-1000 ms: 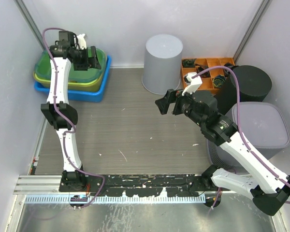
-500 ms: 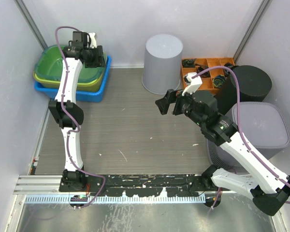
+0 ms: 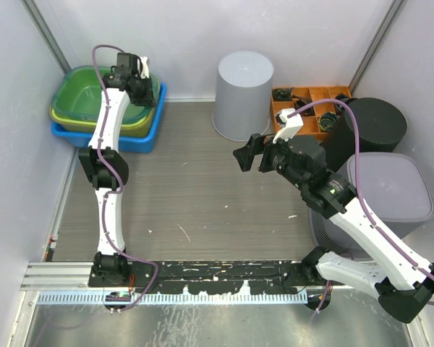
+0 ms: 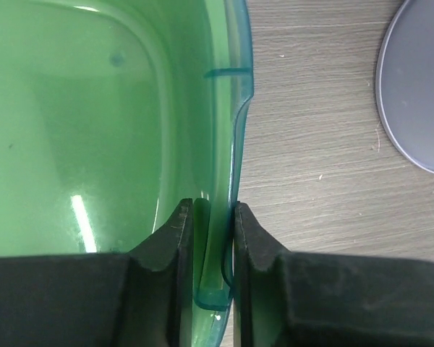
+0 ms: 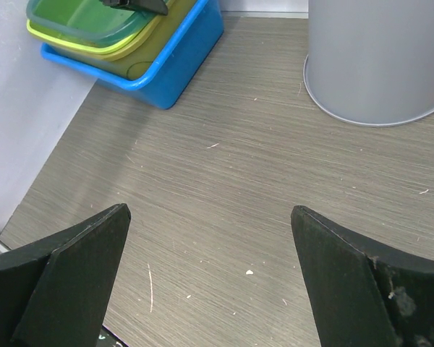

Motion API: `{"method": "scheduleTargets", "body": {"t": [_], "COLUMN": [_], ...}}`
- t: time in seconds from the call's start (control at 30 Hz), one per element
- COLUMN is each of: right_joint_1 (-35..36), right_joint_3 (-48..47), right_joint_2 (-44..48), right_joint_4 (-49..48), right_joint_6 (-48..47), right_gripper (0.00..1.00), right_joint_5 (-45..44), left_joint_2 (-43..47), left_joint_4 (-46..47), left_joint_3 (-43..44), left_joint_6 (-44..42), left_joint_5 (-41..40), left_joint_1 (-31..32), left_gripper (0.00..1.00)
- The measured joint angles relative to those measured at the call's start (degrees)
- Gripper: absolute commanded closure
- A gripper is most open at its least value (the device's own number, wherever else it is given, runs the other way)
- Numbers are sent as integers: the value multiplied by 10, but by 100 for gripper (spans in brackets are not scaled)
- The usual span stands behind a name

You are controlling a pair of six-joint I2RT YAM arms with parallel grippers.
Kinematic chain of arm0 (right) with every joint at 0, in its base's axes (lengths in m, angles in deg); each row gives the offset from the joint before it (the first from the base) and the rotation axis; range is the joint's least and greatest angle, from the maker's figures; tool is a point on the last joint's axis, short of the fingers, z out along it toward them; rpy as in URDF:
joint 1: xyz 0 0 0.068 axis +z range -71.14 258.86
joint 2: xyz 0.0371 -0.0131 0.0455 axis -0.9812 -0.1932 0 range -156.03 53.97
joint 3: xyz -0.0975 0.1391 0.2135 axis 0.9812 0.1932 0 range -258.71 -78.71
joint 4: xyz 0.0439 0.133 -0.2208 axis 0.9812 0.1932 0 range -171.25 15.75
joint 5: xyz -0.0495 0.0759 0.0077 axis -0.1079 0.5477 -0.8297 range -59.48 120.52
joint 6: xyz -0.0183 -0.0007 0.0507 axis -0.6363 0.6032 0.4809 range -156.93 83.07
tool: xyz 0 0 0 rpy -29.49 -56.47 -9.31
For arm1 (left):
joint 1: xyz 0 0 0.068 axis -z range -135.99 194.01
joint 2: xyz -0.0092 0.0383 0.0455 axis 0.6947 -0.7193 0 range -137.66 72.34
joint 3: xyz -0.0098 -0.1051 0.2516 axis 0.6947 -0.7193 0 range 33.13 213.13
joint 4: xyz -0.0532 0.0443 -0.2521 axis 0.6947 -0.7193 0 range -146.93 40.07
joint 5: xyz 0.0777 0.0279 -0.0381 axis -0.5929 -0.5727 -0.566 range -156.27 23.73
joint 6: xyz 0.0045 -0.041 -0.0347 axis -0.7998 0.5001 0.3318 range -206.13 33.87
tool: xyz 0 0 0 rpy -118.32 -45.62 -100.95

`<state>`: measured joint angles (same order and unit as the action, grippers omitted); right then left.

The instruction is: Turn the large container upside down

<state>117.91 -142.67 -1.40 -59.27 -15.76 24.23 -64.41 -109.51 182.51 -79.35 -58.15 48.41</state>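
Left hand [image 3: 142, 87] sits at the right-hand rim of the green container [image 3: 83, 90], far left corner of the desk [image 3: 195, 188]. A second ago it hung over the container's right part with the fingers spread wide. Since then it has shifted back and right onto the rim, and the left arm's elbow has swung a little toward the middle of the desk.

Left wrist view: hand [image 4: 213, 217] narrowed down, one finger [image 4: 175, 231] inside the wall, the other outside. The translucent rim of the green container [image 4: 94, 123] is pinched between them.

The container is upright, mouth up, nested in a yellow container [image 3: 130, 130], which sits in a blue tub [image 3: 141, 142]. The stack has not moved.

Right hand [image 3: 244, 155] has not changed over the second: it hovers above mid-desk, right of centre, fingers spread fully, holding nothing. In its own wrist view, the hand [image 5: 210, 211] looks down on bare wood-grain desk. The blue tub [image 5: 181, 58] and green container [image 5: 87, 18] are at upper left of that view.

The grey bucket [image 3: 244, 94] stands mouth down at the back, same place as before. It is also in the left wrist view [image 4: 419, 87] and the right wrist view [image 5: 376, 58].

The orange parts tray [image 3: 304, 97], black cylinder [image 3: 372, 126] and lidded grey bin [image 3: 387, 191] at far right have not shifted.
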Motion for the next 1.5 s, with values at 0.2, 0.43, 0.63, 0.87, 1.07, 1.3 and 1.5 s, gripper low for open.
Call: {"method": "scheduleTargets", "body": {"t": [0.2,0.43,0.63,0.87,1.07,1.3,1.5], "right_joint_1": [0,0,0,0,0,0,0], "right_joint_3": [0,0,0,0,-16,-103,-200], "right_joint_2": [0,-1,-2,-6,-6,19,68], "right_joint_4": [0,0,0,0,21,82,153], "right_joint_6": [-1,0,0,2,-1,0,24], "right_gripper": [0,0,0,0,0,0,0], "right_joint_5": [0,2,8,11,-16,-122,-262], "left_joint_2": [1,18,96,176,255,368,459], "left_joint_4": [7,-2,-6,-33,-62,-87,38], "left_joint_3": [0,0,-15,26,26,-9,-203], "left_joint_6": [-17,-38,-62,-84,-87,5,221], "left_joint_5": [-17,-23,-29,-23,21,193,414], "left_joint_1": [8,12,16,20,32,42,52], "left_gripper": [100,100,100,100,100,100,100]}}
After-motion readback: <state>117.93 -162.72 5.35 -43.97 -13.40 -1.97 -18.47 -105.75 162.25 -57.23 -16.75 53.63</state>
